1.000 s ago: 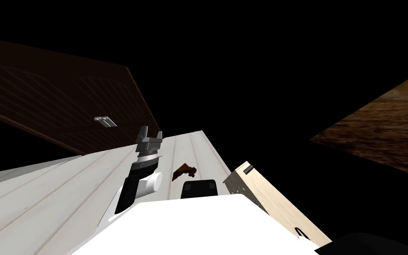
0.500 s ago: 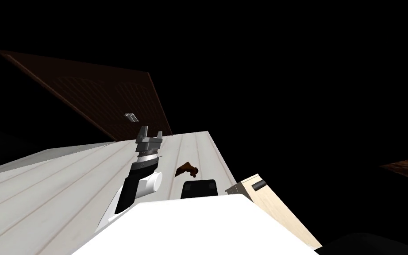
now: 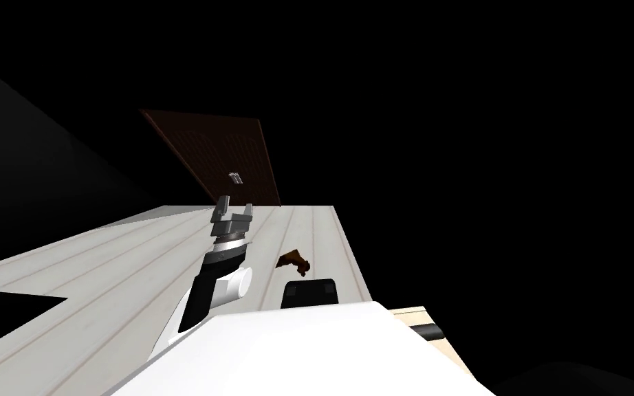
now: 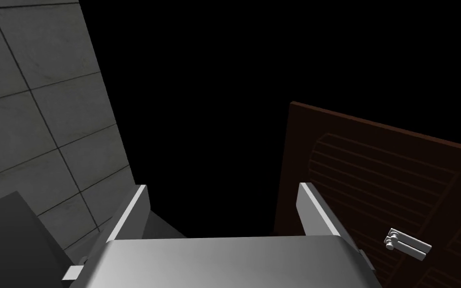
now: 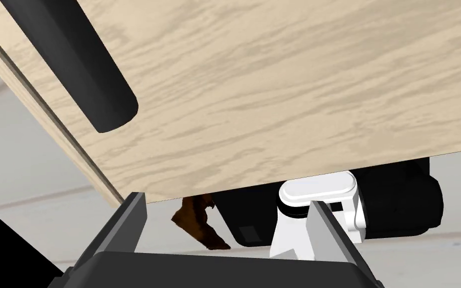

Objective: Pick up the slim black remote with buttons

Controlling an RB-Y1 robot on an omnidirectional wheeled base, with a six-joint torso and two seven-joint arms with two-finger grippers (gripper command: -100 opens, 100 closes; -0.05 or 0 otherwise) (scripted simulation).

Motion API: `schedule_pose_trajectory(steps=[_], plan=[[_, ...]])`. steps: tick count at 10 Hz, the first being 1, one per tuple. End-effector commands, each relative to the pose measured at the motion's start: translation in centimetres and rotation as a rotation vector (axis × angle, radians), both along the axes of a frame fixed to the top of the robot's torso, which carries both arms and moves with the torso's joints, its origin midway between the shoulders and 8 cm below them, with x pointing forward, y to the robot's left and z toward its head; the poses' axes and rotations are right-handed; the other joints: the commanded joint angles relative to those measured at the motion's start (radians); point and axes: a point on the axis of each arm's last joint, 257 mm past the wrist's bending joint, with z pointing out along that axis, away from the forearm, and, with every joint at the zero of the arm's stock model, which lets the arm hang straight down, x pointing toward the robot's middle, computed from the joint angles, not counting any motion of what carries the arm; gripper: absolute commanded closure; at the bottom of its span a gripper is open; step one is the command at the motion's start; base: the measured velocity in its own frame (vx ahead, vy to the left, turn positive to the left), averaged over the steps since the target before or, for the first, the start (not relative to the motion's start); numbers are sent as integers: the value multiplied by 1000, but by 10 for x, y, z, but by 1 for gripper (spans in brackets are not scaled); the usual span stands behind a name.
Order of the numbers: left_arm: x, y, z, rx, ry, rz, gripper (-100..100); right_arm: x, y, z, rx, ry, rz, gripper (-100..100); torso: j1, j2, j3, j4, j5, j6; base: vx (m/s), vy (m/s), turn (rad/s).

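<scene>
Head view first: my left gripper (image 3: 235,204) is held up over the pale planked floor (image 3: 102,275) with its two fingers spread apart and nothing between them. Past it there's a dark brown door (image 3: 219,151) with a small pale handle (image 3: 235,177), and a black area (image 3: 481,137) around most of it. A little brown thing (image 3: 293,260) sits on the floor just beside that arm; can't tell what it is. Down by my right side a light wood panel (image 3: 412,315) pokes into view, and the slim black remote (image 3: 427,331) lies on it near its edge. Left wrist view: the left gripper (image 4: 223,187) has its fingers wide, about a third of the frame apart, gripping nothing. Ahead of it are the door (image 4: 374,165) and its handle (image 4: 407,243) toward one finger, and a grey tiled wall (image 4: 34,100) toward the other. Right wrist view: the right gripper (image 5: 227,200) is also spread wide and empty. It's close up against the light wood panel (image 5: 274,90), and the remote (image 5: 74,70) lies on that surface as a long black bar with a rounded end, ahead of the fingers and off to one side, well apart from both, not between them. I can't make out any buttons on it from here. Under the panel's edge you can see the floor (image 5: 24,165) and the brown thing (image 5: 197,222) between the fingers' line of sight.
</scene>
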Motion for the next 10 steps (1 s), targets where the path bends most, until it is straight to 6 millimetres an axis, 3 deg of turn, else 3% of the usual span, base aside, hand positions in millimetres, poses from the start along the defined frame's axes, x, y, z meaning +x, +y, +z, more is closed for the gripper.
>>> schedule_pose_trajectory(steps=[1, 7, 9, 10], plan=[[0, 0, 0, 0, 0, 0, 0, -15, -14, -2, -43, 35, 38, -100, 0, 0, 0, 0, 0, 0, 54, -115, 413], [0, 0, 0, 0, 0, 0, 0, -54, -41, -5, -126, 125, 130, -100, 2, 1, 1, 0, 0, 1, 7, -101, 237], [0, 0, 0, 0, 0, 0, 0, -55, -42, -4, -128, 128, 130, -100, 3, 2, 1, 0, 0, 1, -10, -54, 79], [0, 0, 0, 0, 0, 0, 0, -55, -42, -4, -129, 129, 133, 0, 6, 1, 1, 0, 1, 2, -1, -7, -3]])
